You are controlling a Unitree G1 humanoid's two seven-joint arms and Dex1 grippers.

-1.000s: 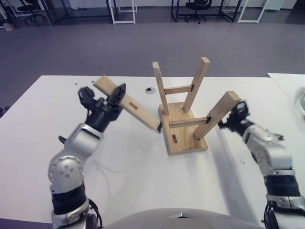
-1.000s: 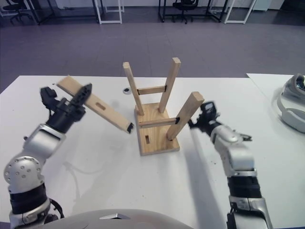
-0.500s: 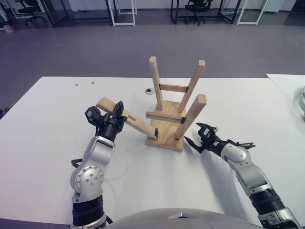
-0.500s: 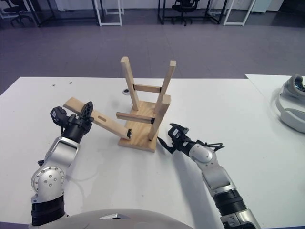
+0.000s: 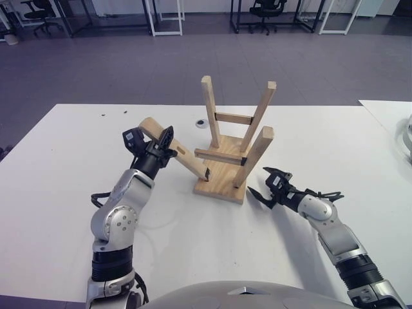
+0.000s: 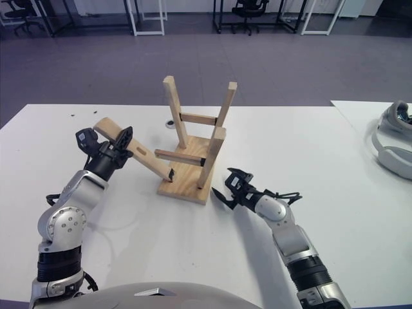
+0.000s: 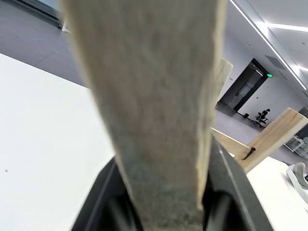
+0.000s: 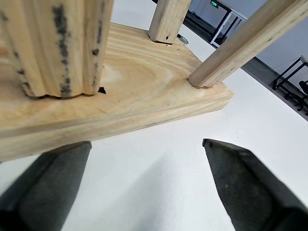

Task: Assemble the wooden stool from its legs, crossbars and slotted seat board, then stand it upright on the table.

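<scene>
head cam, left gripper (image 5: 158,149): clamped tight on the loose leg (image 5: 180,156) near its upper end, so the stick slants down out of the jaws
head cam, loose leg's far end: sits right at the seat board (image 5: 222,187) edge nearest those jaws; touching or just shy, honestly can't tell
head cam, stool: upside down, seat board flat on the table (image 5: 58,167), sitting between the two sets of jaws
head cam, standing legs (image 5: 252,156): three of them stuck in the board and pointing up, one on the side toward the right jaws, two farther back
head cam, crossbars (image 5: 232,118): one links the two far legs, the other runs from the near leg toward the left jaws' side
head cam, right gripper (image 5: 267,188): jaws apart, nothing in them, down low by the tabletop just beside the board's near corner
left wrist cam, loose leg: comes straight out from between the jaws, dark fingers (image 7: 98,202) hugging it on both sides
left wrist cam, stool: beyond the gripped stick, a standing leg and a crossbar poke out past it
right wrist cam, fingertips (image 8: 48,185): spread wide, white tabletop between them
right wrist cam, seat board: dead ahead of the open jaws, its edge just past the tips and not touching them, legs rising out of it
</scene>
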